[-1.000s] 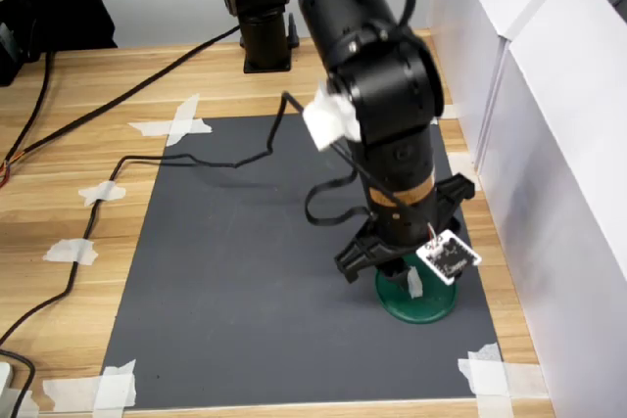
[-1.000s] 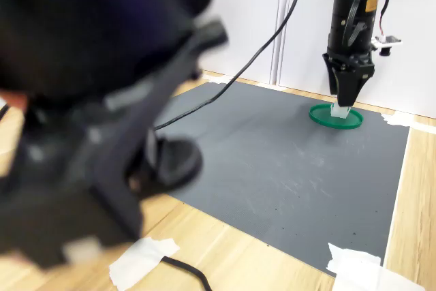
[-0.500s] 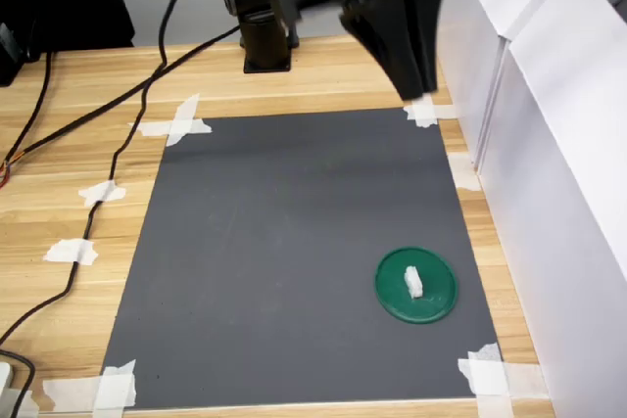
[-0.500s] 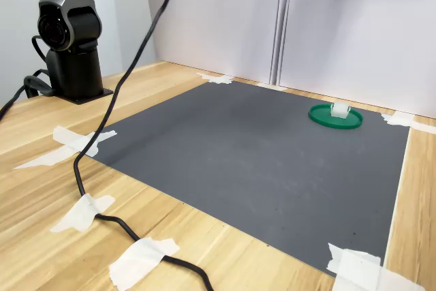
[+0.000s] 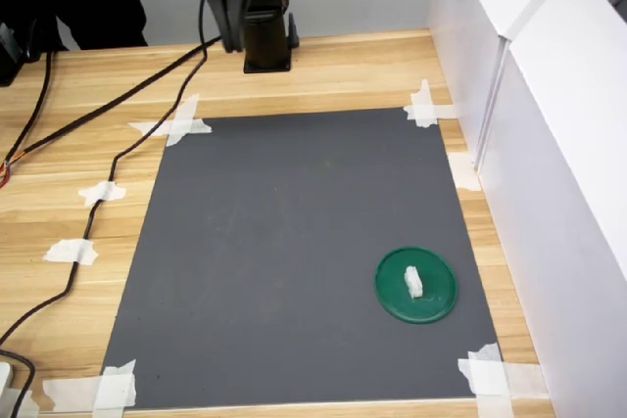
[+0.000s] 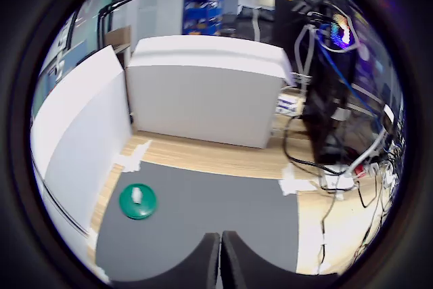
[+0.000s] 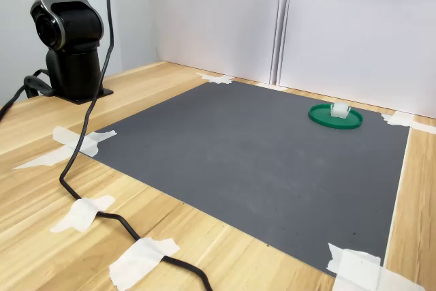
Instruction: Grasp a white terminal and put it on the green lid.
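The green lid (image 5: 437, 301) lies flat on the dark mat near the first exterior view's lower right. On its middle rests the small white terminal (image 5: 413, 282), free of any grip. Both also show in the second exterior view, the lid (image 7: 323, 118) with the terminal (image 7: 338, 109) on it, and in the wrist view, the lid (image 6: 145, 207) carrying the terminal (image 6: 137, 195). My gripper (image 5: 233, 42) hangs high near the arm base, far from the lid. In the wrist view the gripper (image 6: 220, 236) is shut with nothing between its fingers.
The grey mat (image 5: 284, 242) is taped to a wooden table (image 5: 78, 144). White panels (image 5: 549, 144) wall the first exterior view's right side. A black cable (image 5: 108, 159) trails across the table's left. The arm base (image 5: 266, 36) stands at the back edge.
The arm has lifted off the lid and swung back toward its base, to the first exterior view's upper left. The terminal stays lying on the lid.
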`<state>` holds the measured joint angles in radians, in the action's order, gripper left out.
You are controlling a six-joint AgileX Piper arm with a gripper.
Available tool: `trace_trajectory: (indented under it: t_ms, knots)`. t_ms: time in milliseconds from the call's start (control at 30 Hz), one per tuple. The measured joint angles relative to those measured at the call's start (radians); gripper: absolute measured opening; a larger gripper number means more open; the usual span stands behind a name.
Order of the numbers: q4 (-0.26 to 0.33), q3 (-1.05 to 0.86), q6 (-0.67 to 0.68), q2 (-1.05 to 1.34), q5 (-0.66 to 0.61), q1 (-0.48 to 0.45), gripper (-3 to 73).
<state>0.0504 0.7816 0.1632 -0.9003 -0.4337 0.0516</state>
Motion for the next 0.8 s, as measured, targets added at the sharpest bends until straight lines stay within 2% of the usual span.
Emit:
trace_trajectory:
  t_ms: [167,300,533,800]
  knots:
    - [-0.005,-0.254,0.0,0.194,0.153,-0.052,-1.6]
    - [-0.005,-0.429,0.0,0.332,0.213,-0.054,-1.6]
    - [0.008,-0.6,-0.025,0.54,0.242,-0.054,-1.6]
    - [0.01,-0.714,-0.044,0.726,0.242,-0.054,-1.6]
